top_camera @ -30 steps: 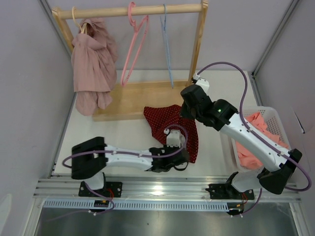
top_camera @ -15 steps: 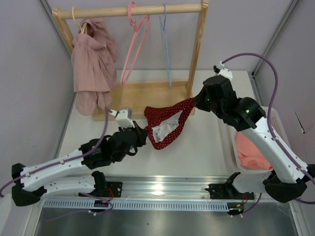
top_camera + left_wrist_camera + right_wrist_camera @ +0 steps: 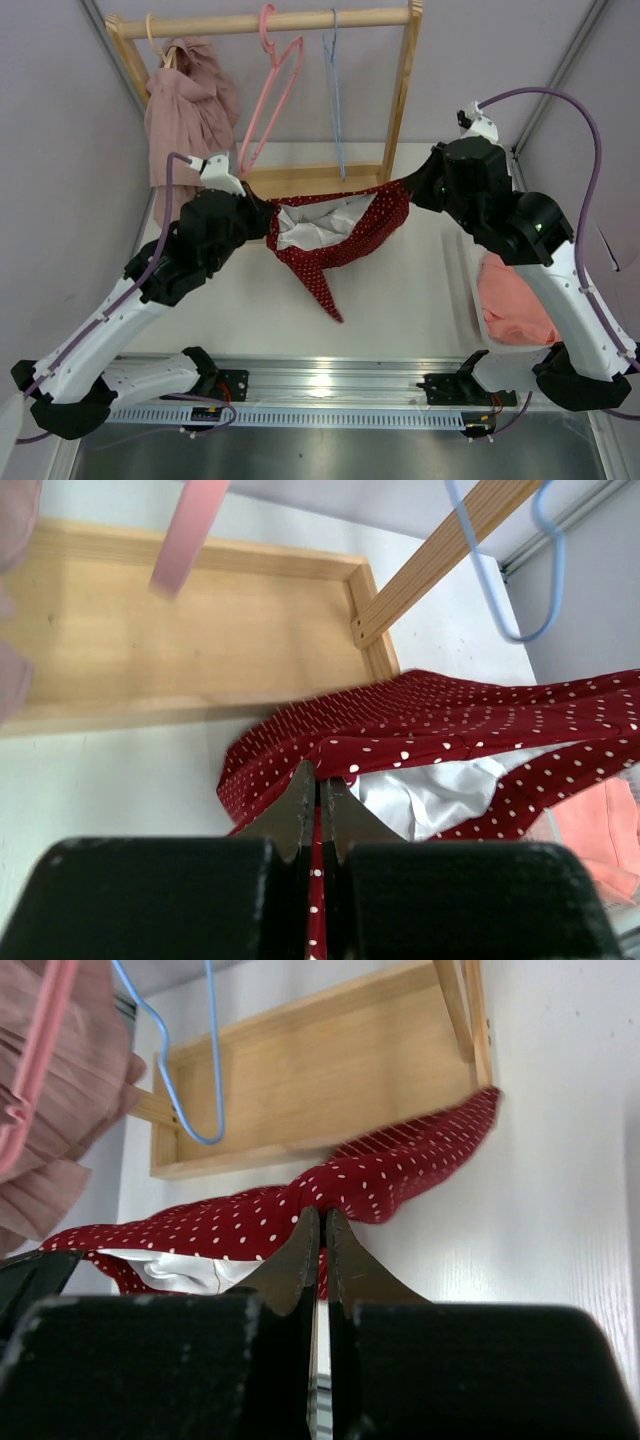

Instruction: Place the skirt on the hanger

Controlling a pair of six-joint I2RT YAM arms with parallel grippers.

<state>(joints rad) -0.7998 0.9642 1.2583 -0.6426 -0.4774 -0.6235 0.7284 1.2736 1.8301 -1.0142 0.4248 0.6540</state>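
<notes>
The red dotted skirt is hanging stretched between the two grippers, just near of the wooden rack's base and above the white table; its waist is gaping upward and showing white lining, and one pointed fold is trailing down toward the near edge; whether that tip is touching the table cannot be told. The left gripper is pinching the skirt's left end, and in the left wrist view its fingers are pressing together on a strip of the dotted cloth. The right gripper is clamping the skirt's right end, and in the right wrist view its jaws are meeting on the fabric. Far of the skirt, a pink hanger and a blue hanger are hanging from the rack's top rail, the pink one left of the blue; a dusty pink garment is draping at the rail's left end. At the right, a white basket is holding coral cloth.
</notes>
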